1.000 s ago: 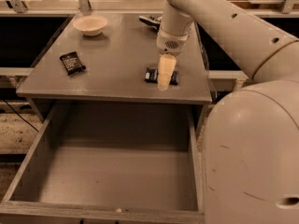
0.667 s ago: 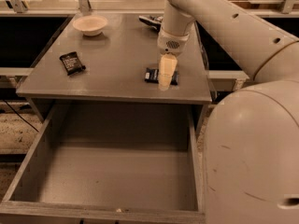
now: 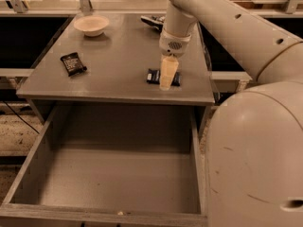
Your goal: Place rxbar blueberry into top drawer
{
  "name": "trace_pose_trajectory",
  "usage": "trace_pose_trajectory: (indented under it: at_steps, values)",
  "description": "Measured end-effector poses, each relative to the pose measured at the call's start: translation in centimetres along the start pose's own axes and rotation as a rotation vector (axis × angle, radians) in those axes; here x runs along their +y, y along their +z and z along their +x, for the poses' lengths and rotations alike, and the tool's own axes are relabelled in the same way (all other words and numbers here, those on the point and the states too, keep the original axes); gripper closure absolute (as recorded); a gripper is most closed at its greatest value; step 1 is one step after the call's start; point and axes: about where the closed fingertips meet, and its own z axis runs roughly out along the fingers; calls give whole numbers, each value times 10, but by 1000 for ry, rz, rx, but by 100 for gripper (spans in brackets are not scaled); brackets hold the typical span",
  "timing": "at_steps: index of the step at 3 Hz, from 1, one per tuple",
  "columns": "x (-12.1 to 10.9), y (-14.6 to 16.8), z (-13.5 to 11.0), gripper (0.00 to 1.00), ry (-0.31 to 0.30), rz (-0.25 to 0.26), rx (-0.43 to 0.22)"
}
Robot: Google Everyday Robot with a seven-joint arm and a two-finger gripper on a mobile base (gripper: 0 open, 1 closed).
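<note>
The rxbar blueberry (image 3: 153,76), a small dark navy bar with white lettering, lies flat on the grey cabinet top (image 3: 118,65) near its front right edge. My gripper (image 3: 166,82) reaches straight down over the middle of the bar and covers that part; the bar's ends show on either side of it. The top drawer (image 3: 28,171), a wide grey wood-grain box, stands pulled out below the cabinet top, and its flat bottom is bare.
A black wrapper with white print (image 3: 73,63) lies at the left of the cabinet top. A white bowl (image 3: 91,24) sits at the back left. A dark object (image 3: 152,21) lies at the back, behind the arm. My large cream arm fills the right side.
</note>
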Motion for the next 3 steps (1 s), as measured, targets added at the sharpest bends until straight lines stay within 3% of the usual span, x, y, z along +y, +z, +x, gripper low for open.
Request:
trace_pose_trajectory:
  at_steps: [1, 2, 3]
  values:
    - [-2, -1, -2, 39, -3, 7, -10]
    - [-2, -1, -3, 36, -6, 9, -14]
    - [-2, -2, -5, 40, -15, 14, -26]
